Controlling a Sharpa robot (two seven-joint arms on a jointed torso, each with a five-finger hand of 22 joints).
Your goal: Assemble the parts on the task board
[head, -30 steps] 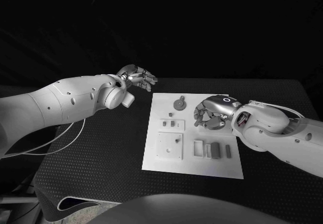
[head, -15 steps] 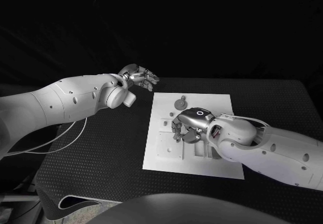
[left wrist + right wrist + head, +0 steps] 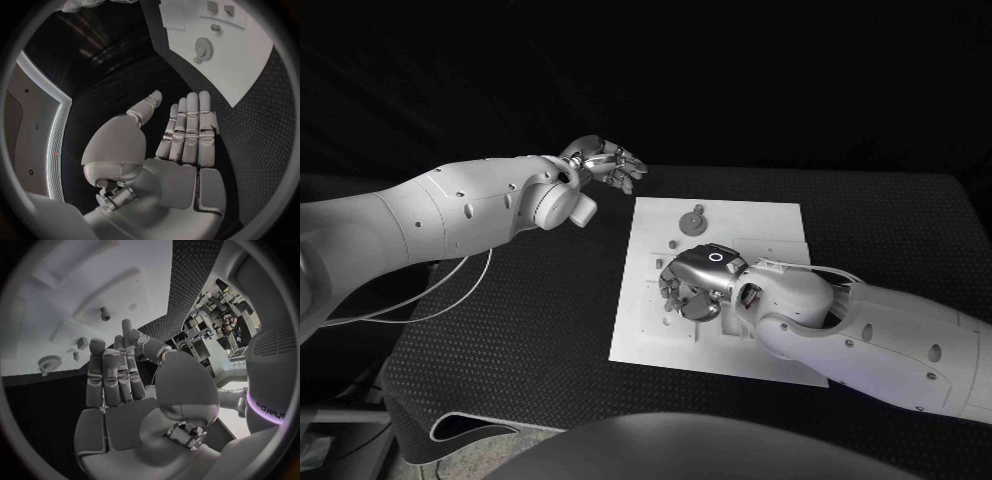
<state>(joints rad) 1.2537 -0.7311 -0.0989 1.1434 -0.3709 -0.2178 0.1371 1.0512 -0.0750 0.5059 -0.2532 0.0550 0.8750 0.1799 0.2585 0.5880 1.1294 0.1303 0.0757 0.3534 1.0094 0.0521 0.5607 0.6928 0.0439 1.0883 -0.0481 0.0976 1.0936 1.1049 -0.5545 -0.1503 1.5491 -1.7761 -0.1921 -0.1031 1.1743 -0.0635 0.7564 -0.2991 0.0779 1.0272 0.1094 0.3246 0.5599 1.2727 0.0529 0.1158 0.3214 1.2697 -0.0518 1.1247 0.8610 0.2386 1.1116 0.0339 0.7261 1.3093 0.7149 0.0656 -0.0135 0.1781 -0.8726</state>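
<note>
since a second ago my right hand (image 3: 697,285) has swept from the task board's (image 3: 769,225) right side to its left half, fingers closed on a small part. my left hand (image 3: 606,163) hovers open off the board's far left corner. assembly looks barely started: small matte parts, a round gear-like piece (image 3: 692,218) among them, lie loose on smooth white plate over textured black tabletop (image 3: 502,340).

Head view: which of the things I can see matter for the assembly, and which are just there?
For the job:
- task board
- round gear-like part at the board's far end
- square plate with a peg on the board
- right hand, closed on a small part over the board's middle

Not part of it:
- left hand, open, off the board beyond its far left corner
- black table
- white cable
</note>
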